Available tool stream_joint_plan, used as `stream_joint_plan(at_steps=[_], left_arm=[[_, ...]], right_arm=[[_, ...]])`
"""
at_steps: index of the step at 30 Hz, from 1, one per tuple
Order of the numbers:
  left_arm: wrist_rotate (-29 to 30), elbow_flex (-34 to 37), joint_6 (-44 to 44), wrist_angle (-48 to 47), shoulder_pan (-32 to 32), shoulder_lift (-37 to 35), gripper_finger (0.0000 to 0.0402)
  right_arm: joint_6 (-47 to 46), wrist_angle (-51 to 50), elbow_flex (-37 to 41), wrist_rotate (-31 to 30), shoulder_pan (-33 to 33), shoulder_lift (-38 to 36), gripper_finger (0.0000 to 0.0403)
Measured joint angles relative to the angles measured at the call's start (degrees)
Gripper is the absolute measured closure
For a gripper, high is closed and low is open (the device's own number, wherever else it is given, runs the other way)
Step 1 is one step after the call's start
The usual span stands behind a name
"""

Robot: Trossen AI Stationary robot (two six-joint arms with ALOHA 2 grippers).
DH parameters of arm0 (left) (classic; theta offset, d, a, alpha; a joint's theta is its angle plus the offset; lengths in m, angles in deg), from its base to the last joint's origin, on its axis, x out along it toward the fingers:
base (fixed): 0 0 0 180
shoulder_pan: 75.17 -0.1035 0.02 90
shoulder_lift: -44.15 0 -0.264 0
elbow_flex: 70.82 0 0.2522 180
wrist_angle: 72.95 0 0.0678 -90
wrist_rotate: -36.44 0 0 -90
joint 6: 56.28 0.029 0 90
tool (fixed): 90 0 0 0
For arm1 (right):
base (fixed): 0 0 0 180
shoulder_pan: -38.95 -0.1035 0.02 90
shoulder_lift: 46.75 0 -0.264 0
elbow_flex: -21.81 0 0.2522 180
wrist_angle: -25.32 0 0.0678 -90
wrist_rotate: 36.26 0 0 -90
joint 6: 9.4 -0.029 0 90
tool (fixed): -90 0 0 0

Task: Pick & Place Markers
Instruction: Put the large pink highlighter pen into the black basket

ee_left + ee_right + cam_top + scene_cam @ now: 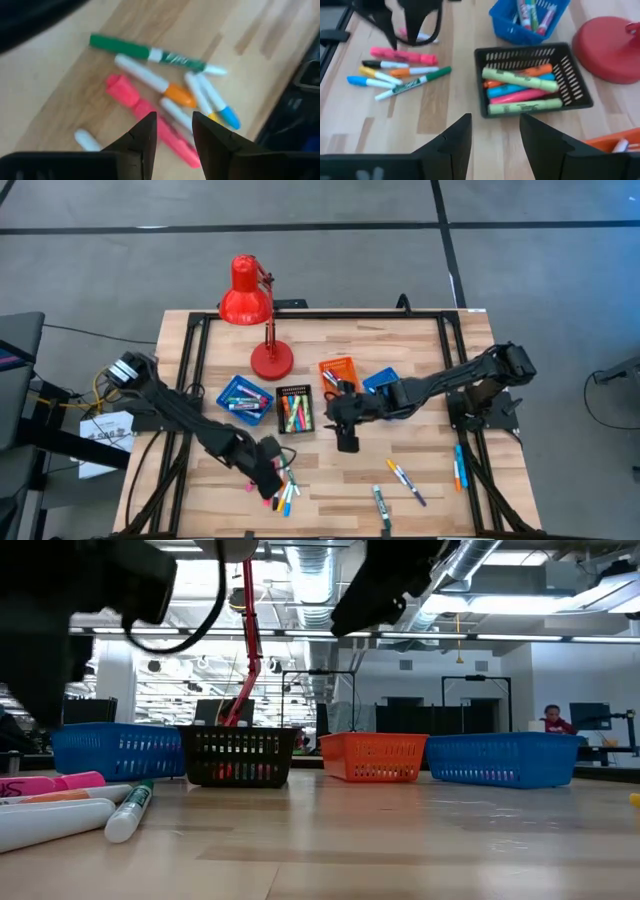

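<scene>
Inspecting scene: wooden desk (420, 370) with two arms, four trays, a lamp and scattered markers.
Left gripper (174, 131): hovers above the marker cluster near the desk's front-left edge; fingers (145, 135) parted, grasping nothing, a pink marker (145, 112) showing below the gap.
Right gripper (492, 131): hangs over the middle of the desk, beside the orange tray (338, 370); fingers (542, 137) released, nothing between them.
Marker cluster (282, 492): green (147, 52), orange-capped (155, 82), blue-capped (212, 100) and pink markers lie touching or overlapping on the bare wood near the front edge.
Black tray (532, 80): holds green, orange, blue and pink markers lying side by side; stands at mid-desk.
Left blue tray (244, 398): holds several markers, just beside the black tray.
Right blue tray (380, 380): partly hidden by the right arm; contents cannot be told.
Loose markers: a few (405, 480) near the front edge at centre, two more (459, 465) along the right edge.
Red lamp (250, 305): stands at the back edge, base behind the blue and black trays.
Background: a person (553, 720) far off in the room.
</scene>
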Motion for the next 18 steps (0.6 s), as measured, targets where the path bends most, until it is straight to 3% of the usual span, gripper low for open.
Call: stream_joint_plan(at_steps=[18], left_arm=[[2.62,-0.19,-4.3,0.69,1.97,8.21,0.0282]], right_arm=[[0.11,2.03,-0.02,0.23,1.18,-0.34,0.0252]])
